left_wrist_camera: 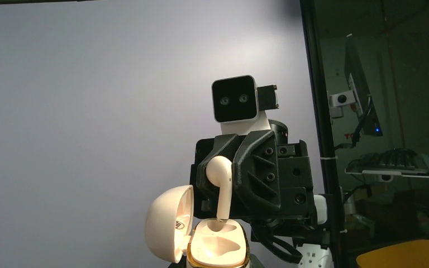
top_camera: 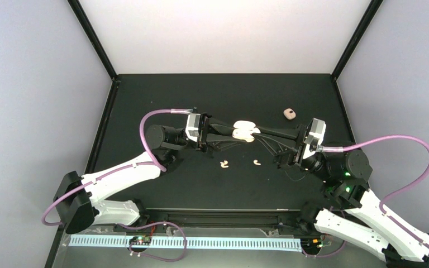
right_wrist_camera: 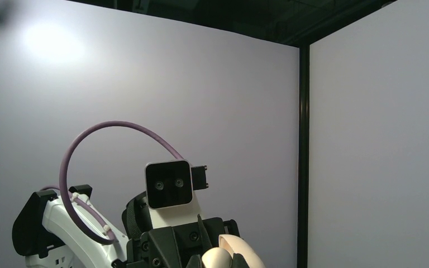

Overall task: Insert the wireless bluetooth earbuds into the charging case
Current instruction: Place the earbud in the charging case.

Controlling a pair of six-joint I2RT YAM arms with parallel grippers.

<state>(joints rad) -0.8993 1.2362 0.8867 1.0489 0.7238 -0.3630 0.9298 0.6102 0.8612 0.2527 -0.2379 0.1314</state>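
**Earbud stands stem-down over the open case**

The right gripper (top_camera: 256, 134), reaching toward 9 o'clock in the top view, is clamped on one earbud (left_wrist_camera: 221, 192) by its bulb. In the left wrist view the earbud's long axis runs 12 to 6 o'clock. The stem tip sits at the mouth of one of the wells in the charging case (left_wrist_camera: 218, 249); whether it has gone in, I cannot tell.

The left gripper (top_camera: 236, 134), reaching toward 3 o'clock, is closed on that case from below, and its lid (left_wrist_camera: 169, 230) is swung open to 12 o'clock. The grippers meet tip to tip above the table (top_camera: 162, 95).

The move to come likely turns on keeping the stem in line with the well and pressing toward 6 o'clock.

Three loose earbuds (top_camera: 224, 163) lie on the table at 6 o'clock from the case, well apart from both grippers.
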